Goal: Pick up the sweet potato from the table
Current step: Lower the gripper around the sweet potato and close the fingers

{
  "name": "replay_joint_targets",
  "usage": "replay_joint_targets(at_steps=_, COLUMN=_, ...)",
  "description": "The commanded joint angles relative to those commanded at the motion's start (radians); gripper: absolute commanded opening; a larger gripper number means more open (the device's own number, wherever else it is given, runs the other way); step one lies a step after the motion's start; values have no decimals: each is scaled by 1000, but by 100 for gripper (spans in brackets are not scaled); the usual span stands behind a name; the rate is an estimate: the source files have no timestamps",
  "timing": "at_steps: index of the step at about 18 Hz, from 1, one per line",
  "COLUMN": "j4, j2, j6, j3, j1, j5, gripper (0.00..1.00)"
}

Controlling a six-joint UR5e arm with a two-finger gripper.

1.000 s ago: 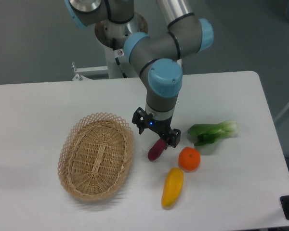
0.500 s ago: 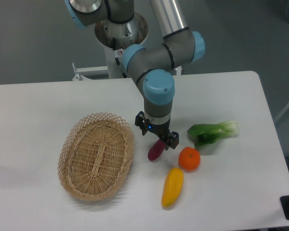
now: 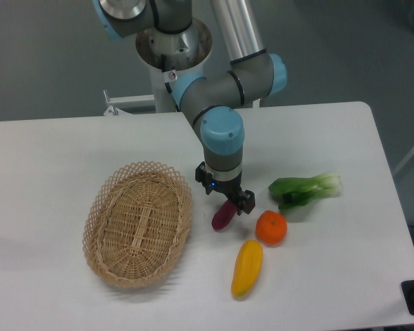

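The sweet potato [image 3: 223, 216] is a small dark purple-magenta tuber lying on the white table [image 3: 55, 158], just left of the round orange. My gripper [image 3: 225, 204] hangs straight down over its upper end, with the black fingers low around that end. The upper part of the sweet potato is hidden behind the fingers. I cannot tell whether the fingers are touching it, but they stand wide open.
A round orange [image 3: 271, 227] lies right of the sweet potato. A yellow-orange oblong fruit [image 3: 247, 267] lies below it. A green bok choy [image 3: 305, 189] lies to the right. An oval wicker basket [image 3: 138, 223] stands to the left.
The arm's wrist has shifted left and lower over the sweet potato. The sweet potato and the other things have not moved.
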Motion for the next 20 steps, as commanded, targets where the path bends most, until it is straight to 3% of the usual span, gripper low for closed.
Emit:
replay_joint_targets(at_steps=7, j4=5, j2=-28, j6=-8, j3=6, j1=-5, j5=5, gripper=100)
replay_joint_targets(at_steps=9, j4=43, j2=-32, j6=-9, j3=2, j1=-5, j5=5, gripper=100)
replay_joint_targets(at_steps=10, j4=57, j2=-35, j6=-11, j3=0, j1=-5, j5=6, gripper=96)
replay_joint_targets(at_steps=15, j4=61, j2=-35, j6=-9, j3=0, j1=-5, j5=6, gripper=48)
replay_joint_targets(at_steps=20, j4=60, j2=-29, j6=0, j3=5, j1=-5, j5=5, gripper=35)
